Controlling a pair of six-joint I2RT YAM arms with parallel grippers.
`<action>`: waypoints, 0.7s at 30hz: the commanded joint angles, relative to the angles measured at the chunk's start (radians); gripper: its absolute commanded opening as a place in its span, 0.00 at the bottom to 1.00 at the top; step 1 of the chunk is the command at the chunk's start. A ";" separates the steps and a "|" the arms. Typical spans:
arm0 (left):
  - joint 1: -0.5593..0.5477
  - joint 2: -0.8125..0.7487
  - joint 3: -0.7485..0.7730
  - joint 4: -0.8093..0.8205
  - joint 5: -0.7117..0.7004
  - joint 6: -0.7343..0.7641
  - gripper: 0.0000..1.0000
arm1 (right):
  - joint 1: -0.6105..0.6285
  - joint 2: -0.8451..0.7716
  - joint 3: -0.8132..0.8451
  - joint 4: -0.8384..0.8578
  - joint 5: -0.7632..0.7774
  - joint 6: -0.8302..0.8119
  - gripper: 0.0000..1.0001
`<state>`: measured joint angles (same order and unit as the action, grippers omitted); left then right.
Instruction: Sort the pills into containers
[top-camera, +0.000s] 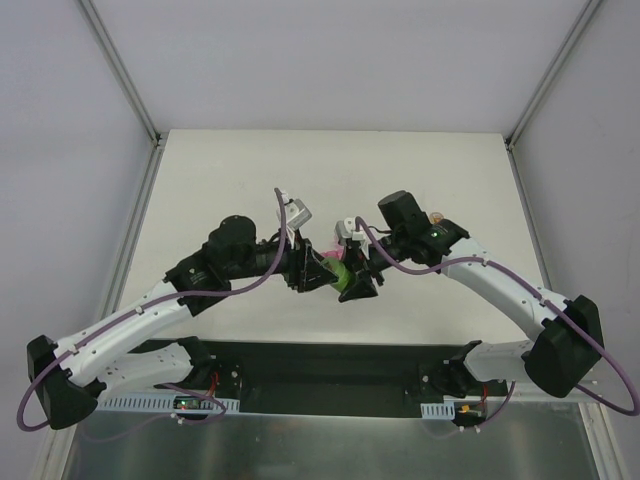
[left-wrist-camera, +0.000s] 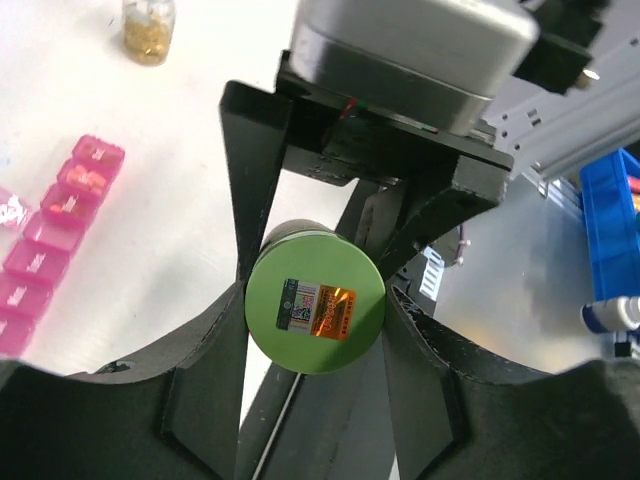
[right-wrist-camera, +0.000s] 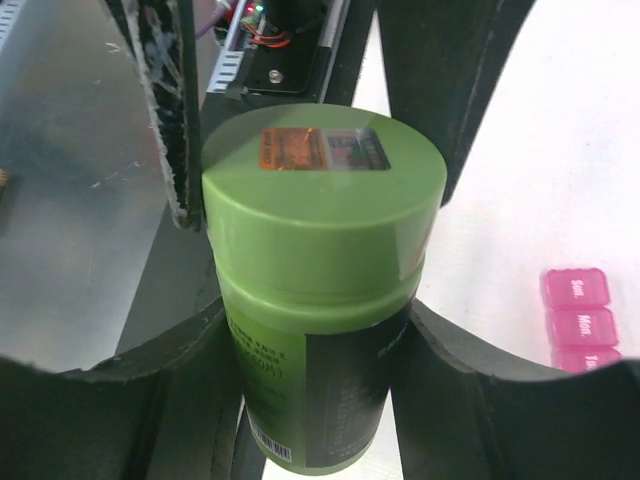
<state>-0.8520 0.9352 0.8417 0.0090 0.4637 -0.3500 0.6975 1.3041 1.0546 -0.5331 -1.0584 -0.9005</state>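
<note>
The right tool (right-wrist-camera: 315, 325) grips the green plastic bottle (right-wrist-camera: 310, 400) by its body; the left tool (left-wrist-camera: 315, 305) pinches its lid (right-wrist-camera: 325, 190). The bright-pink strip of square compartments (left-wrist-camera: 50, 245) lies on the white table (left-wrist-camera: 180, 170) beside them.

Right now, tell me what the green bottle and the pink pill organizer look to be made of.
The green bottle: likely opaque plastic, smooth satin finish; soft highlights on the cap, printed label on the side. The pink pill organizer: likely translucent glossy plastic; contents show faintly through the compartments.
</note>
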 joint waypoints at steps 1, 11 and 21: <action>-0.002 -0.029 0.060 -0.090 -0.121 -0.254 0.00 | 0.007 -0.020 0.018 0.120 0.077 -0.038 0.09; -0.002 -0.021 0.102 -0.260 -0.276 -0.409 0.00 | 0.010 -0.020 0.012 0.168 0.150 0.006 0.08; -0.002 0.117 0.266 -0.409 -0.235 -0.563 0.00 | 0.010 -0.019 0.008 0.173 0.178 0.008 0.08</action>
<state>-0.8509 1.0317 1.0317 -0.3386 0.2070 -0.8280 0.7067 1.3045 1.0542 -0.4053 -0.8825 -0.8719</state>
